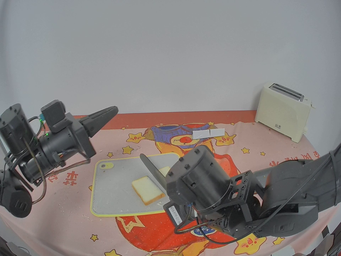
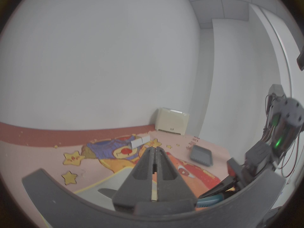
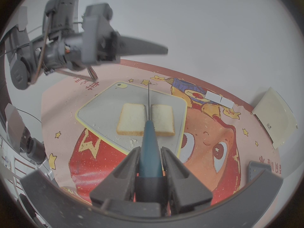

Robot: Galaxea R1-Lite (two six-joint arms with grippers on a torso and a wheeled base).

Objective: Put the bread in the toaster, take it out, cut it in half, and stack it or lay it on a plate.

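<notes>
Bread halves (image 3: pixel 131 119) lie mid-frame on the cutting board (image 3: pixel 98 108): light, soft, crumbly (I'd pinch the crust edges). My right jaws clamp the knife (image 3: pixel 149 140); my left jaws are pressed together, empty.

Bread halves (image 3: pixel 131 119) side by side on cutting board (image 1: pixel 113 192), knife (image 3: pixel 149 143) btwn them, toaster (image 1: pixel 282 111) back-R corner of table (image 1: pixel 71 224)

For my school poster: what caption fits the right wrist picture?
The right tool holds a knife, its blade between two bread pieces on the cutting board.
</notes>
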